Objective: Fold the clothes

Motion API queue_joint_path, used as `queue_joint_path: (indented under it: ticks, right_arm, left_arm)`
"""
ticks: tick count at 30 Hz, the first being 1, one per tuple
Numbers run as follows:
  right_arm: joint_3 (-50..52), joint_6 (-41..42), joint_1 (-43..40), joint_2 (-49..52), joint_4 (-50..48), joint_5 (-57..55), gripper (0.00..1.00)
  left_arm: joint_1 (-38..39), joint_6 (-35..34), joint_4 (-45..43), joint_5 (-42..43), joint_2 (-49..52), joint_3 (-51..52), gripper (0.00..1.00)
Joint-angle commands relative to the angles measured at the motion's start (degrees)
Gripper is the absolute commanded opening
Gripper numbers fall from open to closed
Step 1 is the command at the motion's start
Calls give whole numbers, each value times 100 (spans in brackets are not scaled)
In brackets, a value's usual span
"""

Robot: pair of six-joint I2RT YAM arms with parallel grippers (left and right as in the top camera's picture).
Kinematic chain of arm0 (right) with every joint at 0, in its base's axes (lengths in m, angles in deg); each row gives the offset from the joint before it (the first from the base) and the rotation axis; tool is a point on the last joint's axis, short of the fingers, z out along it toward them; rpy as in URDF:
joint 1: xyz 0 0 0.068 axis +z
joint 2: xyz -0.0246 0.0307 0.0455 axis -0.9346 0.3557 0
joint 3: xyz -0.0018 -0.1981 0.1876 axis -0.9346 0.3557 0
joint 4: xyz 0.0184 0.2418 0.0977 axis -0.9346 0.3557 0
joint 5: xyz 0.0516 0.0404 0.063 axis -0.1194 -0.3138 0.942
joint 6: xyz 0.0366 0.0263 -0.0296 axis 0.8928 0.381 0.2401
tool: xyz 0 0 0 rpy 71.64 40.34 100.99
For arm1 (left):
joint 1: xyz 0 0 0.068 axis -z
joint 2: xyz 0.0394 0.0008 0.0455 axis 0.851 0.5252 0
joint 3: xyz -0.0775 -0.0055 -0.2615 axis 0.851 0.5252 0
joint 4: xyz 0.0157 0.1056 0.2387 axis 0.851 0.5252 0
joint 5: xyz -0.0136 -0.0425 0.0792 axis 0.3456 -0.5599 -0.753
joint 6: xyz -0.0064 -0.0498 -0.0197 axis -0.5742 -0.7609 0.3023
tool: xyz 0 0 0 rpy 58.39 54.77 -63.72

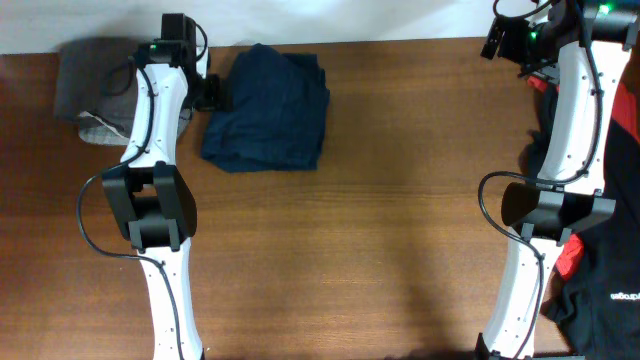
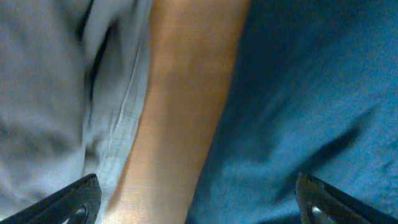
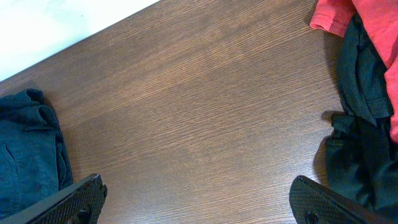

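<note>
Garment of dark navy cloth [image 1: 265,108], folded compact, lies far-left on the brown wooden counter [image 1: 350,230], beside one grey cloth garment [image 1: 90,85].
The left pincer [image 1: 212,92] hangs wide and empty over the gap between them, likely sparing the fold. The right pincer [image 3: 199,199], wide and empty too, waits near the red-and-black cloth heap [image 1: 600,270] — pieces uncountable.

A brown wooden table [image 1: 380,230] is filling most of the view, its lines running left to right. A white strip [image 1: 80,20] is showing just past its far edge.
</note>
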Motion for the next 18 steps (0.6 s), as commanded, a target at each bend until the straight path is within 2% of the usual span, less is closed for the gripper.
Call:
queue_joint_path:
  ticks: [1, 3, 6, 10, 18]
  right_arm:
    - [26, 50, 37, 26, -11, 59, 98]
    - [26, 48, 37, 26, -4, 79, 99]
    - [26, 50, 37, 26, 2, 203, 99]
    - [26, 50, 37, 26, 15, 295, 99]
    - [26, 50, 37, 26, 48, 444, 99]
  left_arm:
    - [-48, 1150, -262, 826, -111, -136, 99]
    - [-48, 1572, -372, 1379, -111, -131, 99]
    - [-48, 2070, -463, 1429, -98, -57, 99]
    - [-92, 2402, -551, 1401, -9, -31, 99]
    - [-155, 2420, -608, 1884, 400, -28, 99]
